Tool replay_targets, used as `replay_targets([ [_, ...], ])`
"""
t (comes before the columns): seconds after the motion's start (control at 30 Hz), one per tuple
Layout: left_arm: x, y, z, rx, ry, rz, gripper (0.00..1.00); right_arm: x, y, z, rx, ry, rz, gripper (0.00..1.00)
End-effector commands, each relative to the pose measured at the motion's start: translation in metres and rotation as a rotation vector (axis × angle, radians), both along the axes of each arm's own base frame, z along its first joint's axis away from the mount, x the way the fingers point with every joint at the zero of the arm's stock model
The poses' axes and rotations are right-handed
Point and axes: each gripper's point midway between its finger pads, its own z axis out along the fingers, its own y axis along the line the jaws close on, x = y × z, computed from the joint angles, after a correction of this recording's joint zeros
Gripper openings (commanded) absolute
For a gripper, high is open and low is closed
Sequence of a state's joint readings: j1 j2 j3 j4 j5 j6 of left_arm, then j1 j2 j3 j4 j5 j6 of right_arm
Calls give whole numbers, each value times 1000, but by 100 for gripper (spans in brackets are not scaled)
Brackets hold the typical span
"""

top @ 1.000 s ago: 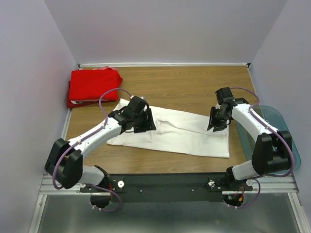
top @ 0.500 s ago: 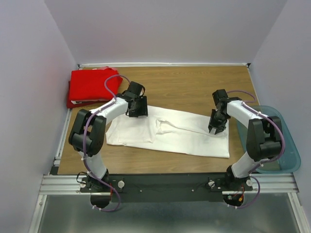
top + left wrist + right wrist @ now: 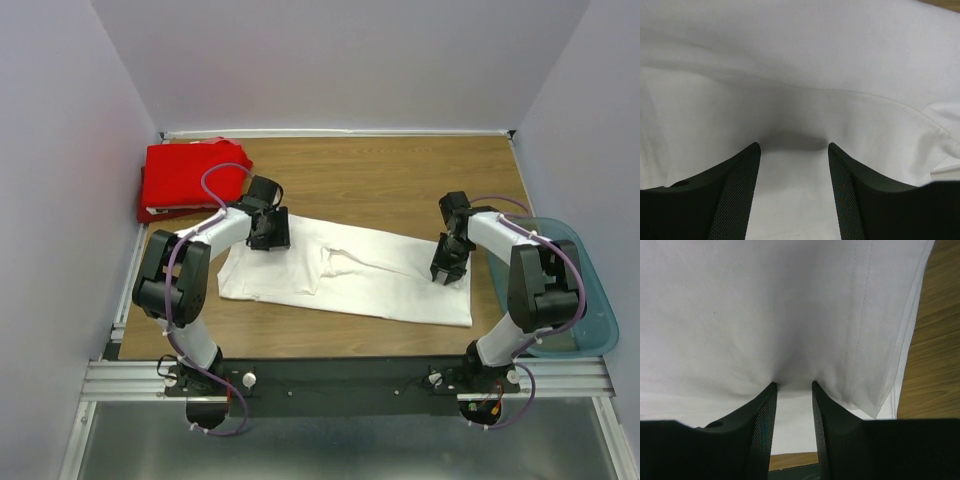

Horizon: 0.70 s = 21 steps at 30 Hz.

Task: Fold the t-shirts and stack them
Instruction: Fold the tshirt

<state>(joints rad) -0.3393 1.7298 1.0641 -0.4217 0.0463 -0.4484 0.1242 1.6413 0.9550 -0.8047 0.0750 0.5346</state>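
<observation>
White tee (image 3: 380,280): soft, smooth cloth, folded to a long band with a stitched hem, flat across the middle of the wood-grain table (image 3: 400,180). I see my left gripper (image 3: 794,145) on its left end, jaws wide apart, tips pressed into the cloth. My right gripper (image 3: 792,384) sits at its right end near the hem, jaws narrower but apart, with cloth dimpled between them. Red tee (image 3: 190,178): folded, squarish, far left corner, well apart. Translucent blue tub (image 3: 598,300): right edge.
</observation>
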Motion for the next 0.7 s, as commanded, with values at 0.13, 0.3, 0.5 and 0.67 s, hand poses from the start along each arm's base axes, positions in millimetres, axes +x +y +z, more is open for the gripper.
replay_targets([
  [0.13, 67, 30, 98, -105, -224, 120, 66, 15, -6, 15, -28, -56, -18, 42],
  [0.3, 106, 76, 119, -73, -291, 221, 66, 29, -1, 29, -4, -97, -20, 42],
  [0.5, 123, 85, 93, -52, -248, 235, 65, 41, -4, 31, -24, -109, -27, 42],
  [0.67, 126, 85, 67, -40, -201, 226, 65, 46, -2, 29, -17, -103, -26, 42],
])
